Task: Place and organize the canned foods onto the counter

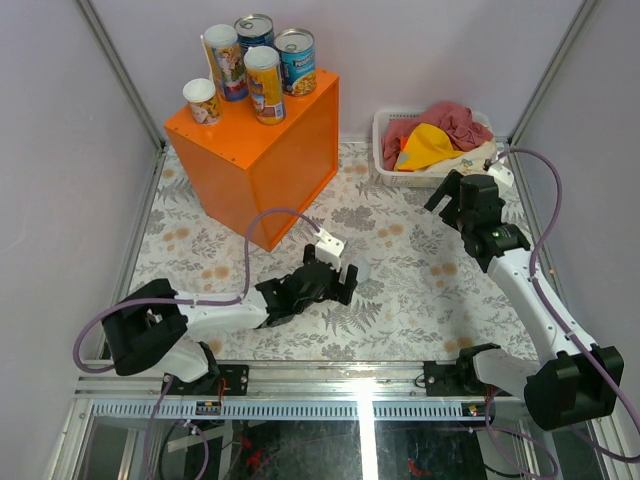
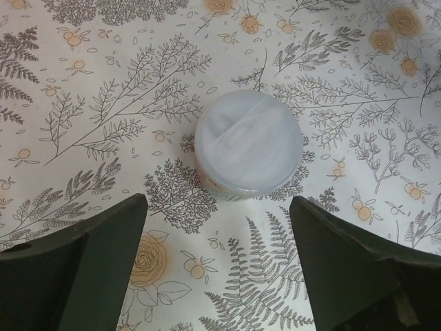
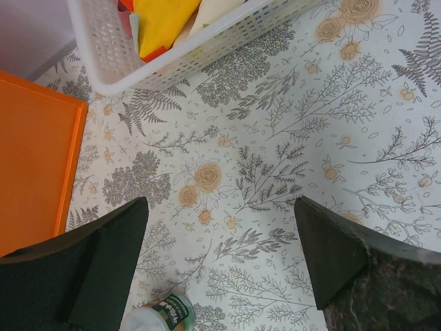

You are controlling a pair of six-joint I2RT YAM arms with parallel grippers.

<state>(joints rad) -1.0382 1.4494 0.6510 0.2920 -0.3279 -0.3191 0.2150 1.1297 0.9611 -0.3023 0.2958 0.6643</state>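
Five cans (image 1: 264, 84) stand grouped on the orange cabinet (image 1: 290, 150) at the far left corner of the bench (image 1: 420, 300): two blue-labelled with silver tops, two tall colourful tubes, one short with a white top. A sixth short can (image 2: 248, 148), pale white lid, stands upright mid-bench just ahead of the left claw (image 2: 217, 205), which is wide open and empty. The right claw (image 3: 220, 203), equally spread, holds nothing, near the white basket (image 1: 379, 140)

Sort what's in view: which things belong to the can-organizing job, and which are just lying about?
Job: counter; five cans on it; loose white-lidded can.
Lying about: basket; cloths.
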